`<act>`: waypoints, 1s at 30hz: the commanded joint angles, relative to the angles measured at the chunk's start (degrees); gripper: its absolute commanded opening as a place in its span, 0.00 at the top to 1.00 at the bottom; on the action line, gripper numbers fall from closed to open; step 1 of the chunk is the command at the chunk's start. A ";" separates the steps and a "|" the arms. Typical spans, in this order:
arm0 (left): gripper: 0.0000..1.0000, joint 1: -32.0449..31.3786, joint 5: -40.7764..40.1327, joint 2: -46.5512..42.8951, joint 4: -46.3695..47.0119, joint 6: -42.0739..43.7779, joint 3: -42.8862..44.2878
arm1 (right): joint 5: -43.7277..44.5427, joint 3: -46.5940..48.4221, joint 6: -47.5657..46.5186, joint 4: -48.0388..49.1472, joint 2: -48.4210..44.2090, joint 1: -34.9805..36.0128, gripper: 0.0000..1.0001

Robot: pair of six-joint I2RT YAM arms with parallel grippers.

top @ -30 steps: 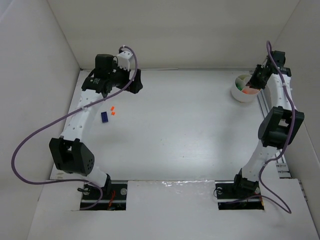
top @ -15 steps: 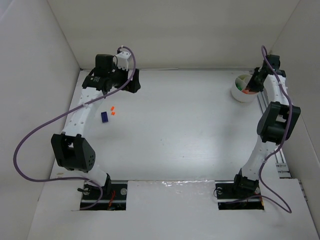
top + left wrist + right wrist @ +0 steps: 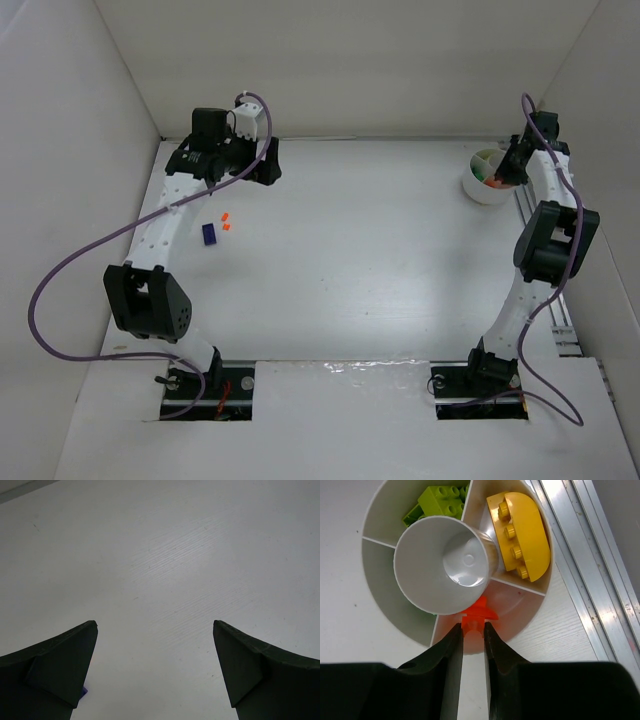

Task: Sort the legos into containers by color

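The white divided cup (image 3: 480,194) stands at the back right. My right gripper (image 3: 473,627) is shut on a small orange lego (image 3: 478,613), holding it over the cup's orange-tinted wedge (image 3: 520,607). A yellow lego (image 3: 522,535) and a green lego (image 3: 442,500) lie in other wedges. In the top view the right gripper (image 3: 508,168) hangs at the cup's right rim. A dark blue lego (image 3: 209,233) and two orange legos (image 3: 226,221) lie on the table at the left. My left gripper (image 3: 262,165) is open behind them with nothing in it; a blue sliver (image 3: 84,692) peeks past its left finger (image 3: 60,665).
An aluminium rail (image 3: 590,580) runs along the table's right edge beside the cup. White walls enclose the table at the back and both sides. The cup has a raised round hub (image 3: 445,565) in its middle.
The right wrist has come down lower over the cup, still gripping the orange lego. The left gripper has edged a little toward the back left.
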 commanded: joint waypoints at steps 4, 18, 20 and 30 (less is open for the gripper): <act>0.00 0.03 0.48 -0.36 0.26 -0.91 2.95 | 1.86 1.61 -0.80 3.88 -0.66 -0.32 0.65; 0.00 3.26 0.48 -1.42 2.89 -2.14 1.37 | -2.61 0.90 -0.80 3.36 -5.31 -0.32 0.55; 0.00 5.11 1.01 -1.42 2.90 -3.89 2.07 | -6.29 2.47 -0.27 2.05 -6.28 0.99 0.55; 0.03 7.76 -2.58 -2.65 9.66 -11.02 -10.12 | -17.02 8.72 2.81 1.35 -8.31 14.16 0.55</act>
